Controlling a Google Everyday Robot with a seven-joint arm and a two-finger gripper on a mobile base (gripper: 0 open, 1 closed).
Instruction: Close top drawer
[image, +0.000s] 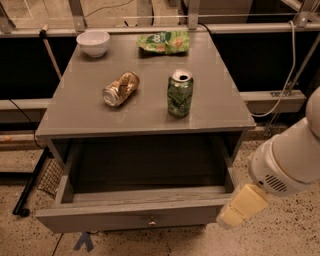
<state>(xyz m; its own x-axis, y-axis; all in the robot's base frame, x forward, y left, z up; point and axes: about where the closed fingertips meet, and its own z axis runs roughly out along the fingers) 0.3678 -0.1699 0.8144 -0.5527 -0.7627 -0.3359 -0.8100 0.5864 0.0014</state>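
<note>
Just right of the open top drawer (100, 218) hangs the gripper (226, 220)

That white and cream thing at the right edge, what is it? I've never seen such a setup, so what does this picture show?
It is a robot's arm, white and rounded, reaching in from the right. The cream piece at its end is the gripper, the part that grasps or pushes things. It sits low by the right front corner of the top drawer; whether it touches the drawer I cannot tell, and I see nothing held in it.

There is only one camera, looking down on a grey table from the front. The drawer is pulled out, with a small round knob on its front; the robot is meant to push it shut.

On the tabletop are a white bowl, a green snack bag, a gold can lying on its side and a green can standing upright.
</note>
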